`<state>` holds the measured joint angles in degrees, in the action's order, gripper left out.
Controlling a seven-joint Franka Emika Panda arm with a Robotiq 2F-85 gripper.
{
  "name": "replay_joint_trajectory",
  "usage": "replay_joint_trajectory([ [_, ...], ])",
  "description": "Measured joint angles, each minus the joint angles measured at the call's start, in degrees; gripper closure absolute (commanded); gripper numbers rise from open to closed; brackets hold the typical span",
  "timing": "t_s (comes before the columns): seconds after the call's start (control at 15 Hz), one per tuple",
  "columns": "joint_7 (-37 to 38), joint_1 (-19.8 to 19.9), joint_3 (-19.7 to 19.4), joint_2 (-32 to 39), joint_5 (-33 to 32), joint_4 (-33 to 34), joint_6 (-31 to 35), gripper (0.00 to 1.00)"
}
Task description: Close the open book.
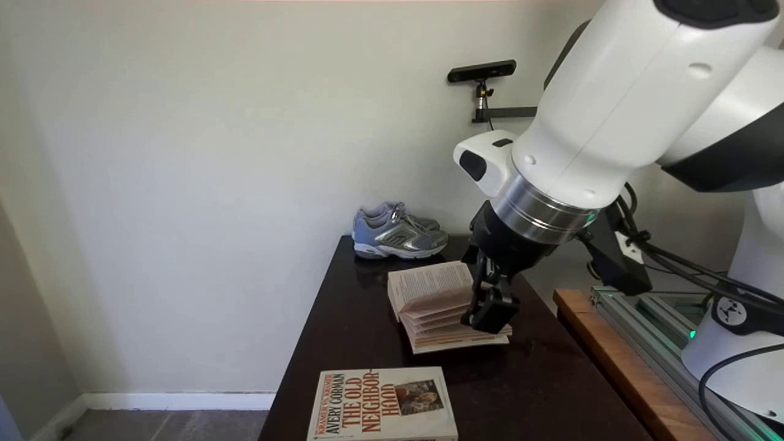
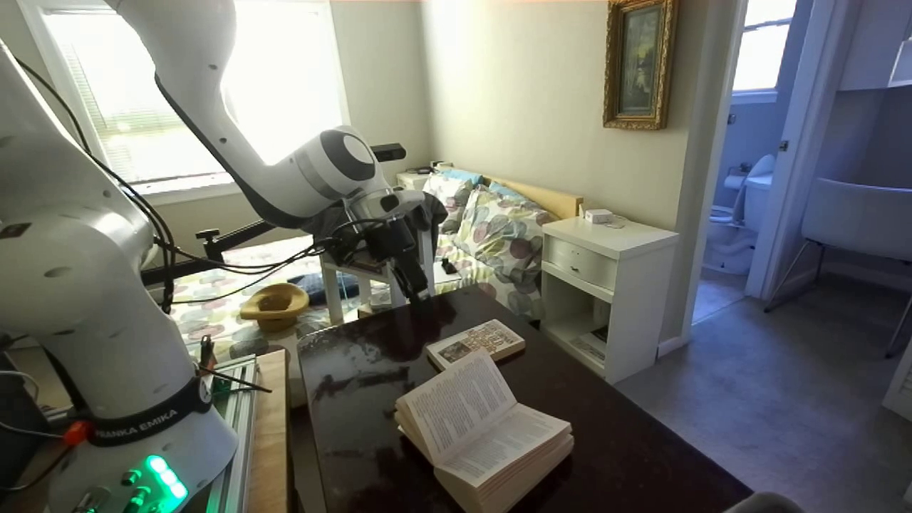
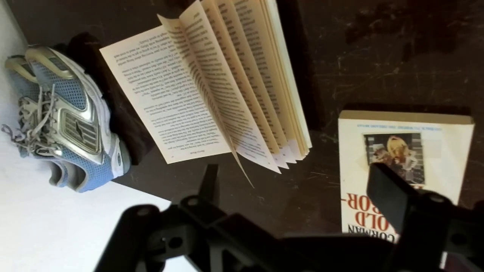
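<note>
One tool (image 3: 295, 170), jaws wide apart, above one table (image 1: 355, 331) with one open book (image 3: 215, 87), one closed book (image 1: 383, 404), two shoes (image 3: 75, 121).

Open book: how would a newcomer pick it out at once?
On the dark-brown table, look between the blue-and-silver sneakers and the closed paperback titled The Old Neighborhood. The open book lies there; unlike either neighbour, it shows fanned printed pages.

Open book (image 1: 429, 288), claw (image 1: 482, 288) in front, apparently apart
</note>
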<state>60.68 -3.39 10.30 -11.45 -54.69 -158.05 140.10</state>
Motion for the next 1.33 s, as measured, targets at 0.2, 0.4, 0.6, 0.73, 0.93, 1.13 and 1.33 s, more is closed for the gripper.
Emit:
replay_joint_trajectory([
  [0.2, 0.29, 1.13, -1.26, 1.52, -5.15, -0.02, 0.76, 0.00],
  [0.4, 0.49, 1.56, -3.23, 4.19, -8.62, -0.08, 3.74, 0.00],
  [0.6, 0.43, 1.85, -5.03, 7.58, -10.83, -0.14, 6.20, 0.00],
  [0.73, 0.42, 2.22, -5.49, 9.58, -12.15, -0.12, 6.62, 0.00],
  [0.93, 0.07, 2.48, -5.74, 12.03, -12.65, -0.05, 6.35, 0.00],
  [1.13, -0.22, 2.40, -5.78, 13.44, -12.67, 0.08, 4.73, 0.00],
  [1.33, -0.39, 2.15, -5.80, 13.65, -12.70, 0.13, 1.65, 0.00],
])
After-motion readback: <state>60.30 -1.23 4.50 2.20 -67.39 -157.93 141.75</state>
